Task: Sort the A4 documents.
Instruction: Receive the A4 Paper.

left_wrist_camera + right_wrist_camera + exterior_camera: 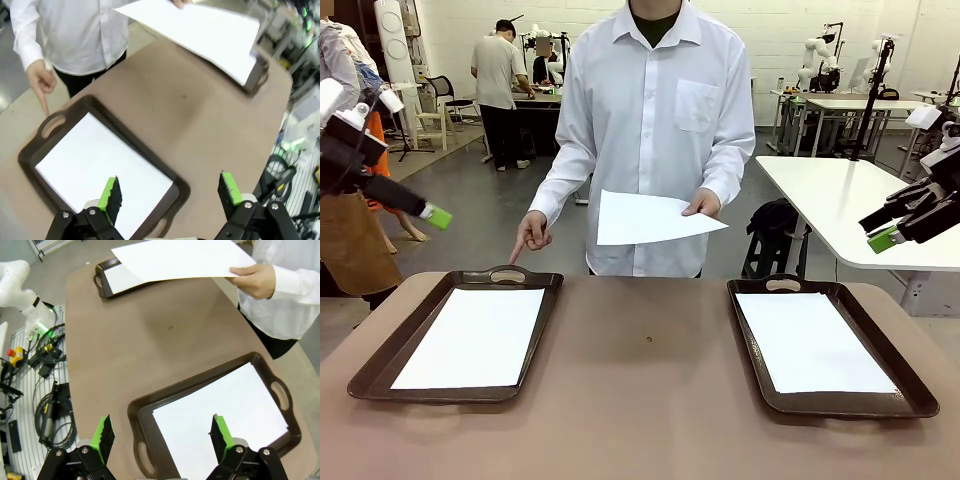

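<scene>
At the far side a person's hand point(703, 206) held one sheet point(650, 218) above the table point(640, 390); the other hand point(530, 234) pointed at the left tray point(380, 362), which held a sheet point(475, 336). Right tray point(910, 395) held another sheet point(815, 341). Left gripper point(170, 192) and right gripper point(162, 432) hung raised, jaws spread, empty.

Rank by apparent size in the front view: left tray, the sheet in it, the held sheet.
1. Left tray
2. Sheet in it
3. Held sheet, though it is farther away and foreshortened, so real size is unsure.
</scene>
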You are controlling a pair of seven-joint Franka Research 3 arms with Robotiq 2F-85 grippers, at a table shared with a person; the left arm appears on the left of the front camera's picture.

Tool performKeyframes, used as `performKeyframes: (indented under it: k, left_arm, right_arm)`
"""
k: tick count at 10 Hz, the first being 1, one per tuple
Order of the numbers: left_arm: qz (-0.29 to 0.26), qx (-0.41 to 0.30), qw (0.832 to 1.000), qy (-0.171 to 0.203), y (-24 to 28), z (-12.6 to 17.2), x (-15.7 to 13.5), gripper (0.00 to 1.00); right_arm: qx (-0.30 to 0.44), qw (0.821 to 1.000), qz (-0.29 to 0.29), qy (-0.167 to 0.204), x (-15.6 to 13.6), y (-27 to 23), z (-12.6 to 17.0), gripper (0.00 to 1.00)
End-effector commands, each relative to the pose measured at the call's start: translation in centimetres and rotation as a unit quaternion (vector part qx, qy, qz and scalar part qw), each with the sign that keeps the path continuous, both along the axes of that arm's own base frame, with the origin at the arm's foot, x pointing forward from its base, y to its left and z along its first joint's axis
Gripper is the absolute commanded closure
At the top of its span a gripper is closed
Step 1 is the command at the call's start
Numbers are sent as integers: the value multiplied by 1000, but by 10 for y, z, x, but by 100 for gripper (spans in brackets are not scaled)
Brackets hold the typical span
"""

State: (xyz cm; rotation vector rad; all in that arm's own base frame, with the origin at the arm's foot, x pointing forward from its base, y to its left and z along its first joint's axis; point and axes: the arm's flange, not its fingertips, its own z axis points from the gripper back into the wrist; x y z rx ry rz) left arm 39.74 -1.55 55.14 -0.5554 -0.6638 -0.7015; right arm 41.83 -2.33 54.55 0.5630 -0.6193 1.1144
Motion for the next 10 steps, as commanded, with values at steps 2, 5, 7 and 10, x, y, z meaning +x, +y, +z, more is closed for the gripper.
performKeyframes:
  k: [2,5,7,10]
  left_arm:
    - [70,-132,986,76,-5,-17,67,0]
    - [101,-220,954,179,-30,-56,136,0]
    - [118,-286,925,221,-39,-79,171,0]
    - [141,-336,902,232,-54,-90,200,0]
  right_arm:
    - [-5,1000,0,-1,0,1,-1,0]
    - [-5,1000,0,-1,0,1,-1,0]
    - [-5,1000,0,-1,0,1,-1,0]
    - [-5,1000,0,-1,0,1,-1,0]
